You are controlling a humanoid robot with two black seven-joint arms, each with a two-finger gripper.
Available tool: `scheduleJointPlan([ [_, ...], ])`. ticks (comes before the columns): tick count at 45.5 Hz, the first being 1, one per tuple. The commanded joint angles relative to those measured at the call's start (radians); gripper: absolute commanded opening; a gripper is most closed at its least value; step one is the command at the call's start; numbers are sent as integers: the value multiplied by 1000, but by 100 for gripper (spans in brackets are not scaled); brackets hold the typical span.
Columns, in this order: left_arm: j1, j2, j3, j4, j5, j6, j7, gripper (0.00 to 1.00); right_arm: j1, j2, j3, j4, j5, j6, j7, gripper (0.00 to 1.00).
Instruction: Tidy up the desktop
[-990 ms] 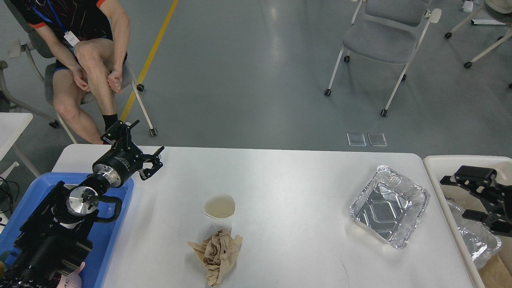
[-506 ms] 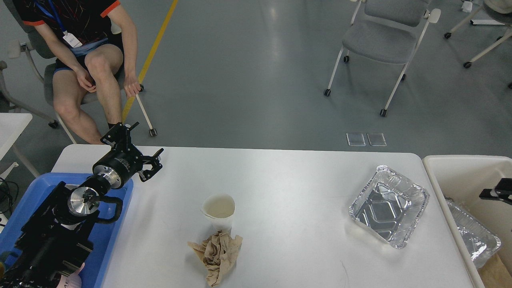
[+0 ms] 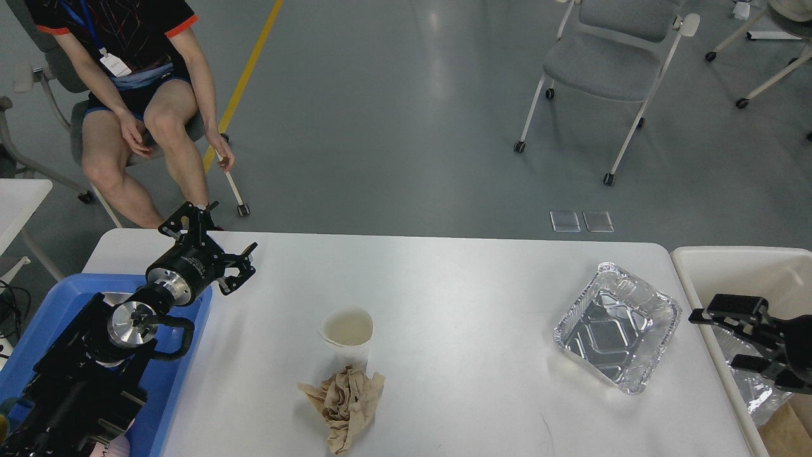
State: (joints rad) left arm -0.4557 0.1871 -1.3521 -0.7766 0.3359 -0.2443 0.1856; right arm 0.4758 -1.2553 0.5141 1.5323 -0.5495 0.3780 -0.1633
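Observation:
The white desktop holds a white paper cup standing upright, a crumpled brown paper napkin touching its near side, and an empty foil tray at the right. My left gripper is open and empty, above the desktop's far-left corner beside the blue tray. My right gripper is open and empty, over the left rim of the cream-white bin, just right of the foil tray.
A second foil tray lies inside the cream-white bin. My left arm covers most of the blue tray. A seated person is beyond the far-left corner, and a grey chair stands on the floor beyond the desk.
My right gripper drew back almost out of view to the right, then returned lower and further left over the bin's rim. My left gripper shifted slightly left. The person moved their legs and arm.

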Motion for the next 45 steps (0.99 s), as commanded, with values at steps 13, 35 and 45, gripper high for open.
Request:
scheduleJointPlan([
  [13, -1, -1, 14, 0, 6, 36, 0, 97, -65, 304, -9, -14, 252, -154, -53, 100],
  [35, 19, 8, 14, 0, 8, 42, 0, 97, -72, 619, -9, -420, 276, -310, -53, 99],
  [45, 19, 5, 16, 0, 11, 42, 0, 97, -65, 590, -54, -431, 240, -311, -47, 72],
])
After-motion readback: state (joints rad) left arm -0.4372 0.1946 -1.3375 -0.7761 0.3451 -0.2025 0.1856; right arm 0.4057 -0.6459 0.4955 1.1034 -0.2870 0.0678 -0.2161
